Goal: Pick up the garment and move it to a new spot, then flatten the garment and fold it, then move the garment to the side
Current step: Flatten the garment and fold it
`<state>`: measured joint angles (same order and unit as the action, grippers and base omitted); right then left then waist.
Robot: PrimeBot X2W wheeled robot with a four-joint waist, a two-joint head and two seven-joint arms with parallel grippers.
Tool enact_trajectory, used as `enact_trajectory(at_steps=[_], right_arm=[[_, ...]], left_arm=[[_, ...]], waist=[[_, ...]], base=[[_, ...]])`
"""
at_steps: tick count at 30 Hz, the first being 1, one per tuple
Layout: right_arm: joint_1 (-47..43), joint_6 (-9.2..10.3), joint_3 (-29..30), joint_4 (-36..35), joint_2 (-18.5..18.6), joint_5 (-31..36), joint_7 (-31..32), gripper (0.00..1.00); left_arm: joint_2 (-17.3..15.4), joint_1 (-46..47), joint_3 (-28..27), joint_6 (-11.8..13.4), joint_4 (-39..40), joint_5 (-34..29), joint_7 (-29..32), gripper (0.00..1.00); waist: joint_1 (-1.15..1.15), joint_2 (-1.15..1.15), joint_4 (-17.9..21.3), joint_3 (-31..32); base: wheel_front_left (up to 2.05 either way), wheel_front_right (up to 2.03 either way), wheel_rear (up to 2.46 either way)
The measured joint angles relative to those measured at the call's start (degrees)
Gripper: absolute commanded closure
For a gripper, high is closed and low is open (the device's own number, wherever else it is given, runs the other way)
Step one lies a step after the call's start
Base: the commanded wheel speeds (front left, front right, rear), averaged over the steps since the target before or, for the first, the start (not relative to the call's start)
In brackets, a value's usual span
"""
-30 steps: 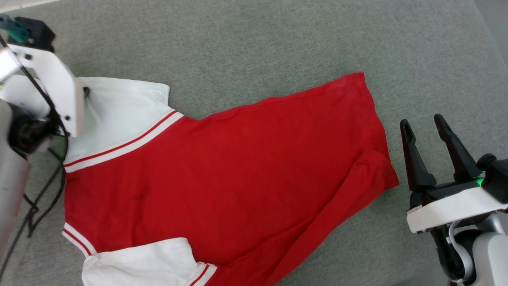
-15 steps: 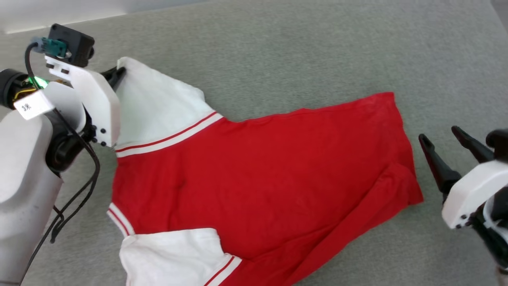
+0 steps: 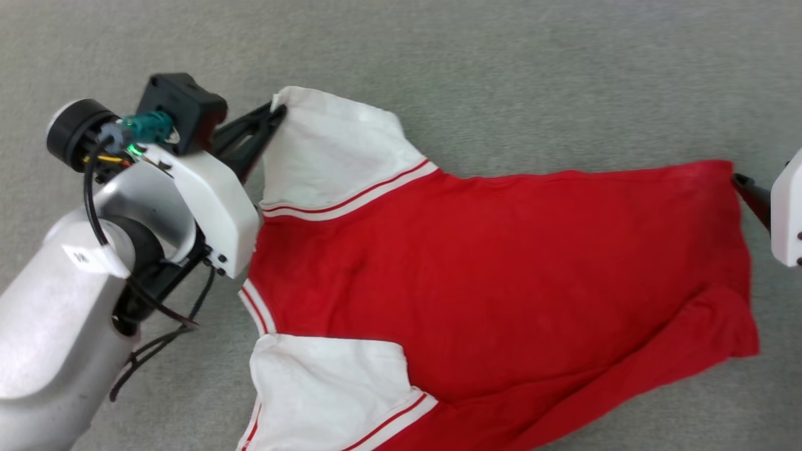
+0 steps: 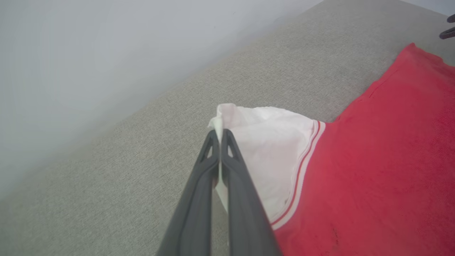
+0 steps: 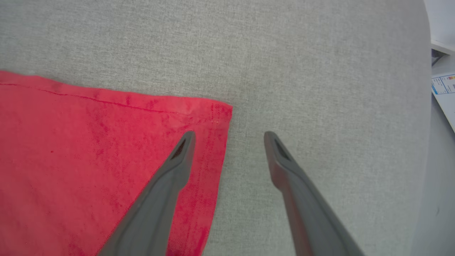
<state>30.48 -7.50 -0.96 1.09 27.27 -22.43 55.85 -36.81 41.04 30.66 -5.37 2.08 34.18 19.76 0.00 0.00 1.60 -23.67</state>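
Note:
The garment [image 3: 501,269] lies spread on the grey surface, plain red body up, white sleeves with red-white trim at the left. My left gripper [image 3: 276,114] is shut on the far sleeve's outer corner. In the left wrist view its fingers [image 4: 220,134] pinch the white sleeve edge [image 4: 263,142], which is raised slightly. My right gripper [image 5: 230,135] is open at the garment's far hem corner [image 5: 213,113], one finger over the red cloth and the other over the bare surface. One of its dark fingers [image 3: 750,195] shows at the head view's right edge.
The grey fabric surface [image 3: 501,75] extends all around the garment. A pale wall [image 4: 89,53] borders it beyond the left gripper. In the right wrist view the surface's edge [image 5: 426,106] drops off at the right, with a white printed sheet [image 5: 442,89] beyond.
The head camera has shifted. My left gripper has shut on the far sleeve's corner and drawn it outward. My right gripper, still open, has moved up to the hem's far corner.

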Motion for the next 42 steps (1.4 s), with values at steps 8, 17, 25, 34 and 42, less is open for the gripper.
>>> enact_trajectory(at_steps=[8,17,25,34,42], right_arm=[[5.5,0.0,-4.1,10.4,2.5,3.5,0.4,0.0],[6.7,0.12,-7.4,16.4,3.0,2.9,-1.4,0.09],[6.8,0.05,-8.3,19.4,2.0,0.6,-8.8,1.0],[0.7,0.0,-6.6,17.6,1.8,-4.3,-14.8,1.0],[-11.5,0.0,-4.1,12.3,2.5,-7.7,-17.3,1.0]], left_arm=[[0.4,-1.6,1.0,1.6,8.0,-1.2,-0.3,1.0],[0.6,-1.9,1.5,2.4,9.1,-1.5,-0.5,1.0],[0.9,-3.6,1.5,2.9,5.7,-1.2,-2.4,1.0],[0.7,-9.2,1.5,4.2,4.6,0.0,-4.9,1.0],[-1.6,-19.3,2.1,6.9,7.0,1.5,-6.3,1.0]], waist=[[0.0,0.0,-4.3,-2.8],[0.0,0.0,-6.0,-4.1],[0.0,0.0,-5.5,-2.2],[0.0,0.0,-4.7,3.8],[0.0,0.0,-4.4,9.4]], base=[[0.0,0.0,0.0],[0.0,0.0,0.0],[0.0,0.0,0.0],[0.0,0.0,0.0],[0.0,0.0,0.0]])
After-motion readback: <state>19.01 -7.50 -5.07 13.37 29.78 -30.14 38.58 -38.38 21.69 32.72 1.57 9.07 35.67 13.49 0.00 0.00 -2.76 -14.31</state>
